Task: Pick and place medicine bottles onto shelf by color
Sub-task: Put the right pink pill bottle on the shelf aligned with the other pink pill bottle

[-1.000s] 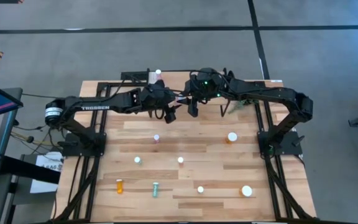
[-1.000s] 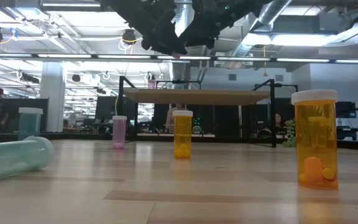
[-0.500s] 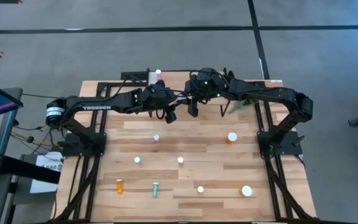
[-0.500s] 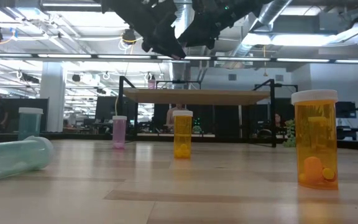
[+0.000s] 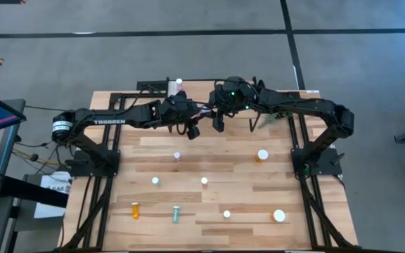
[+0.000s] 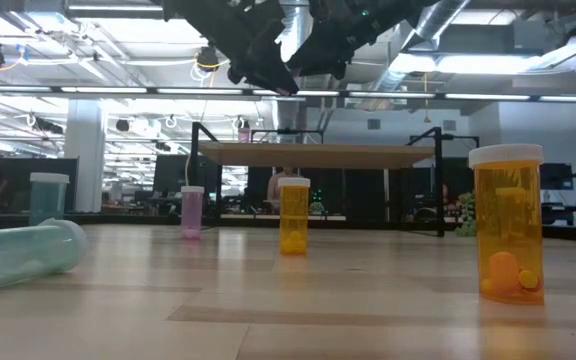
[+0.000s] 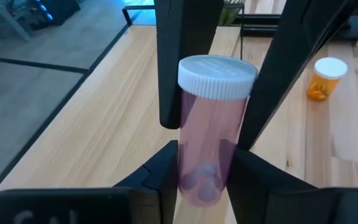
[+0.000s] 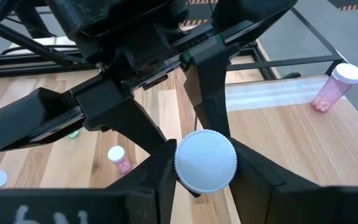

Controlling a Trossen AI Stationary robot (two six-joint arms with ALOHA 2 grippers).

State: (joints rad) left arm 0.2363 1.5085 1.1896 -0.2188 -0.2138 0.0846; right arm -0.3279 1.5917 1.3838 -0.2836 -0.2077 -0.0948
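I see the left gripper has closed. Both the left gripper [image 7: 207, 171] and right gripper [image 8: 205, 165] are now closed on one pink bottle [image 7: 211, 124], mid hand-over above the shelf [image 6: 318, 154].

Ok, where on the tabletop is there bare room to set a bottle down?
Bare wood lies between the standing pink bottle and the wide orange bottle, and from those two back to the shelf. Crowded: the front row around the lying teal bottle, and above the shelf, where the left gripper and right gripper both clamp the held pink bottle.
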